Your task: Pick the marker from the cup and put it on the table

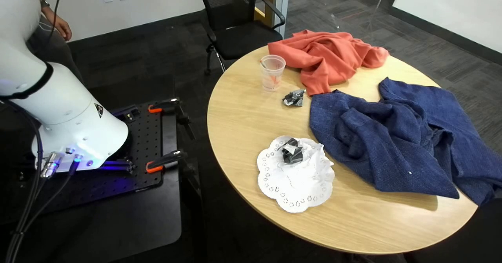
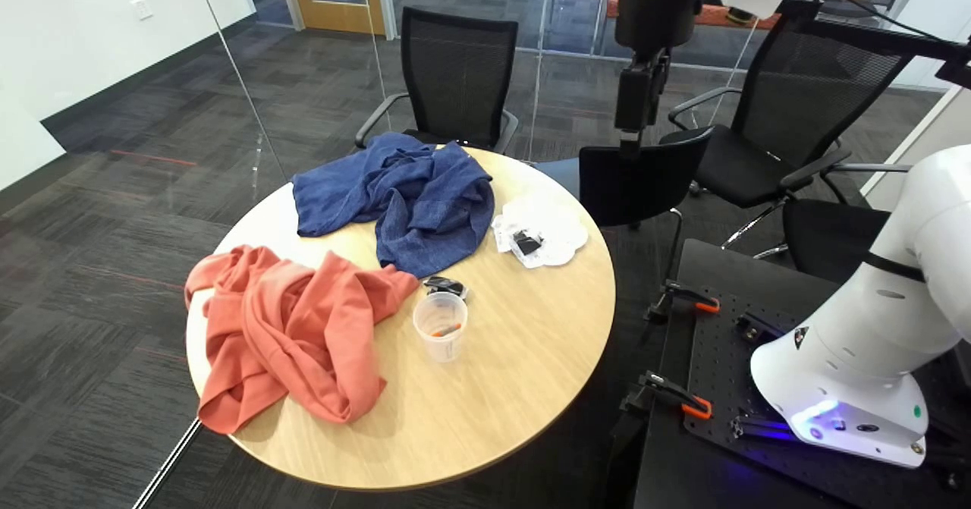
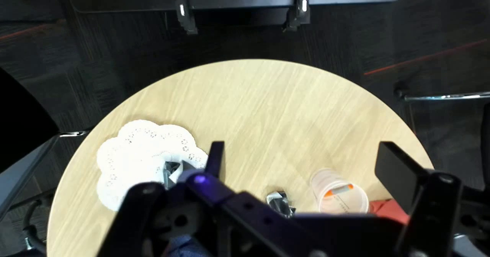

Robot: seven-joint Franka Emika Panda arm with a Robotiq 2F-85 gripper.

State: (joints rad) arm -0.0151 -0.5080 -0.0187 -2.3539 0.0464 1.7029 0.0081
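while a marker (image 3: pixel 339 190) leans inside, translucent cup (image 1: pixel 272 71), round wood-grained table (image 3: pixel 260 115)

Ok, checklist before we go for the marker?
1. Gripper open: ok, jaws wide apart.
2. Marker in cup: ok, visible inside.
3. Cup upright: ok, standing on the table.
4. Gripper centred over cup: not ok, cup sits right of centre in the wrist view.
5. Marker end sticking out of cup: cannot tell.
6. Person's hand outside reach of the arm: cannot tell.
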